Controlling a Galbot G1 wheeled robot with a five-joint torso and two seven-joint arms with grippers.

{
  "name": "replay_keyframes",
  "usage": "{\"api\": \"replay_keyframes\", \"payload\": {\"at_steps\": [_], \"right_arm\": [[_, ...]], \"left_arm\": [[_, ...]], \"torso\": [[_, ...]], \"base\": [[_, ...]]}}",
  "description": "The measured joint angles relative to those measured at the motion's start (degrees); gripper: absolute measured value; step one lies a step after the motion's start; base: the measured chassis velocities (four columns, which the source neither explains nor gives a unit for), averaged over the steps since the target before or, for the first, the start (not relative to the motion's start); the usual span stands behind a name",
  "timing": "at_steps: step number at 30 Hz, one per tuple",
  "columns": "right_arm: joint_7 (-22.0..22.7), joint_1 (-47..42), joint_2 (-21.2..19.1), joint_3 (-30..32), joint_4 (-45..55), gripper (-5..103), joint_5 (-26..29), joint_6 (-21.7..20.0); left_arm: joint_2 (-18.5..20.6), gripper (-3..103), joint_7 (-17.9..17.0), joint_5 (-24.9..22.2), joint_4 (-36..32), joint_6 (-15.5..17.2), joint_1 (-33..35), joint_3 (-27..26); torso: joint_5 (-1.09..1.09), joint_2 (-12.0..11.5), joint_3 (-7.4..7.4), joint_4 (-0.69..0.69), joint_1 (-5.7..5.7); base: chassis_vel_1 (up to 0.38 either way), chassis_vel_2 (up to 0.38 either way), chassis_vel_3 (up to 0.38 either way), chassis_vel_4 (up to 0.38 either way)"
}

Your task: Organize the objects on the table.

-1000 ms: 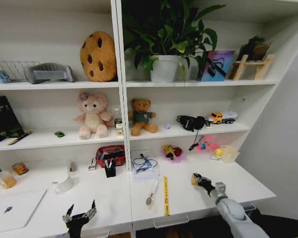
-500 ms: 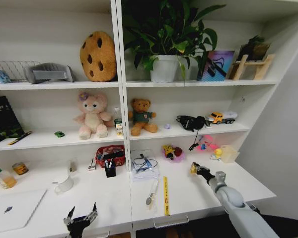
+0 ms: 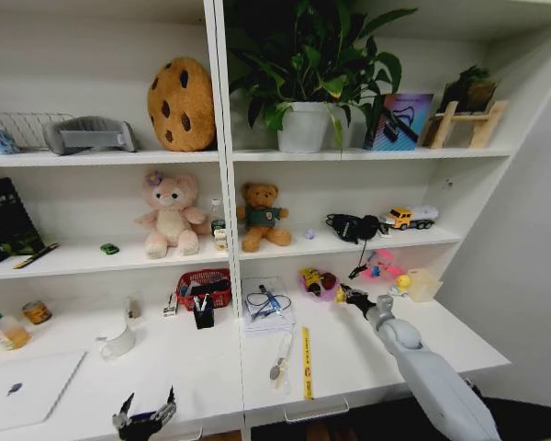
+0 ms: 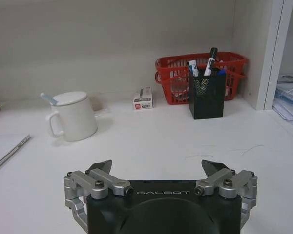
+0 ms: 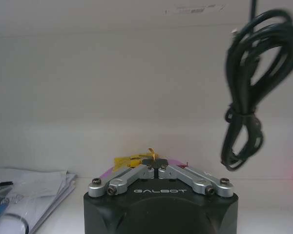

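My right gripper (image 3: pixel 345 296) reaches over the white table (image 3: pixel 367 363) and is shut on a small gold foil packet (image 5: pixel 129 160), right beside the pink bowl (image 3: pixel 319 286) at the back. In the right wrist view the right gripper (image 5: pixel 154 164) has its jaws closed, with the foil sticking out on one side. My left gripper (image 3: pixel 145 415) hangs open and empty at the table's front edge; the left wrist view shows this left gripper (image 4: pixel 156 168) facing a white mug (image 4: pixel 73 116). A silver laptop (image 3: pixel 23 386) lies front left. A spoon-like thing lies mid-table. A tiny green car (image 3: pixel 109 248) sits on the shelf.
A black pen holder (image 3: pixel 203 312) and red basket (image 3: pixel 205 287) stand at the back by the shelf divider. Papers with a looped cable lie next to them, and a yellow ruler (image 3: pixel 305 363) lies near the front. A black cable (image 5: pixel 244 97) hangs from the shelf above the right gripper.
The right arm has stretched forward and to the left with the packet, from mid-table to beside the pink bowl. The left gripper has sunk a little toward the front edge.
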Motion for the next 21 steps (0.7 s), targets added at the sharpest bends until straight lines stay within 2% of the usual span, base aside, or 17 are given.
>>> {"api": "replay_keyframes", "payload": {"at_steps": [1,4,12,21], "right_arm": [[0.0,0.0,0.0,0.0,0.0,0,0.0,0.0],[-0.6,4.1,3.5,-0.7,-5.8,0,-1.3,0.8],[-1.2,7.6,7.0,-0.3,-12.8,0,-3.5,2.7],[-1.4,8.0,7.8,2.4,-15.1,0,-5.0,3.8]], "left_arm": [[0.0,100,0.0,0.0,0.0,0.0,0.0,0.0],[-0.2,100,0.0,-0.2,0.2,-0.2,0.0,-0.5],[0.1,100,-0.1,-1.3,1.3,0.0,-1.1,-0.4],[0.7,100,-0.2,-2.2,1.8,0.2,-1.5,-0.5]], "torso": [[0.0,0.0,0.0,0.0,0.0],[0.02,0.0,0.0,-0.02,0.01],[0.0,0.0,0.0,-0.04,0.0],[0.0,0.0,0.0,-0.04,0.0]], "base": [[0.0,0.0,0.0,0.0],[0.0,0.0,0.0,0.0],[0.0,0.0,0.0,0.0],[0.0,0.0,0.0,0.0]]}}
